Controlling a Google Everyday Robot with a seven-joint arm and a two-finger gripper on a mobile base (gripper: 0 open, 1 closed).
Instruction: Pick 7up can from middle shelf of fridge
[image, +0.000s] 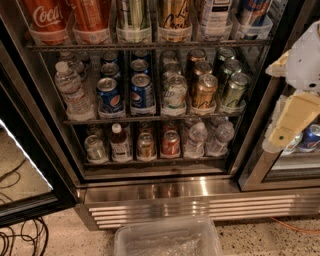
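- Stainless-steel slats form the base panel of the fridge; above it we see a black frame, and wire racks inside.
- We locate the 7up can upright at the front of the middle shelf, roughly centre of the rack. It is whitish with a green logo and sits in a clear tray, with more cans lined up behind it.
- Just to its left in the camera view stand two blue Pepsi cans. Just to its right is a gold-brown can, then a greenish can.
- A water bottle stands at the left end of the same rack.
- The upper rack carries Coca-Cola cans and other cans. The lower rack carries small cans and small bottles.
- The gripper, cream and white, hangs at the right edge of view, outside the shelves and in front of the right door frame. It is well apart from the 7up can and touches nothing we can see.
- The gripper is released; nothing visible is in its hold.
- A clear plastic bin lies on the speckled floor below the base panel, and black cables lie at lower left.
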